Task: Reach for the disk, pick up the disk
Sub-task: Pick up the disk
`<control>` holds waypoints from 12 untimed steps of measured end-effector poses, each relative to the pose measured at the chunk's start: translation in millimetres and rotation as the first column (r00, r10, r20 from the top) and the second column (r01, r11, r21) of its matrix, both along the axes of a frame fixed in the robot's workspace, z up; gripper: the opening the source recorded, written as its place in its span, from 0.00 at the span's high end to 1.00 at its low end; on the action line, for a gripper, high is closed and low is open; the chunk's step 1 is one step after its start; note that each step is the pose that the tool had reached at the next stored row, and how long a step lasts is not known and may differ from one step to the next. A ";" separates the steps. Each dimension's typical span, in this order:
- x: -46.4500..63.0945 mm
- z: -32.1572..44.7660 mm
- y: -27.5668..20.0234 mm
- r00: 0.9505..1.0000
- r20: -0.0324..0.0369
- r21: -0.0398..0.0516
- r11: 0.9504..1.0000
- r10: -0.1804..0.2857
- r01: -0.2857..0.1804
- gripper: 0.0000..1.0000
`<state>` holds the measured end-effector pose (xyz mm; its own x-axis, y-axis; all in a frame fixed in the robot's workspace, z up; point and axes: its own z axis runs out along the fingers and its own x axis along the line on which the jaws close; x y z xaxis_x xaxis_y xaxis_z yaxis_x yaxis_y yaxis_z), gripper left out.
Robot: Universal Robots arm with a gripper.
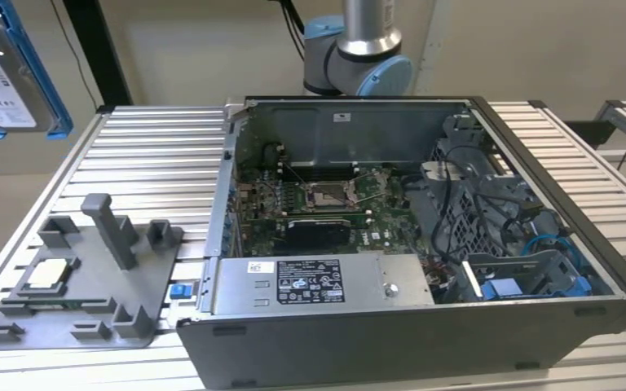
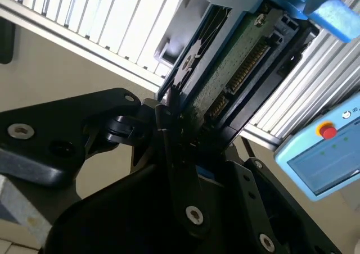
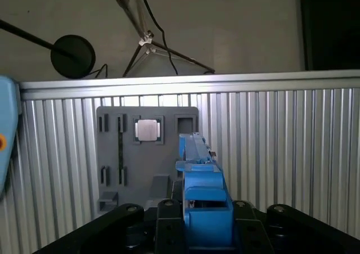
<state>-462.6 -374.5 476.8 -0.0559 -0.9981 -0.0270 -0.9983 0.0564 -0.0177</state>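
**Q:** What is seen at the exterior view's far left?

**A:** The disk (image 1: 3, 77) is shown raised well above the slatted table (image 1: 160, 138), with its label facing outward and its blue bracket (image 1: 55, 90) around it. No part of it touches the table, so the pick-up is judged complete.

**Q:** How is it held?

**A:** In the second wrist view the gripper (image 2: 191, 130) is pinched on one end of the disk. The black fingers (image 2: 171, 147) are pressed against its flanks, and the green circuit board (image 2: 230, 63) is left exposed. In the first wrist view the bracket is seen edge-on between the jaws, which suggests a centred grasp that keeps the load from twisting.

**Q:** What lies to the right?

**A:** A grey fixture plate (image 1: 85, 293) rests on the table, and a small square chip (image 1: 52, 274) is seated in one of its recesses so that it cannot slide. Further right stands the computer case (image 1: 400, 350), laid open so that its interior can be reached. The arm (image 1: 362, 57) is mounted beyond the far wall of the case.
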 end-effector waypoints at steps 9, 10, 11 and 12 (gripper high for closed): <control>0.0 2.3 0.0 1.000 0.000 0.000 1.000 0.000 0.000 1.00; 0.0 2.3 0.0 1.000 0.000 0.000 1.000 0.000 0.000 1.00; 0.0 2.4 0.0 1.000 0.000 0.000 1.000 0.000 0.000 1.00; 0.0 2.3 0.0 1.000 0.001 0.000 1.000 0.000 0.000 1.00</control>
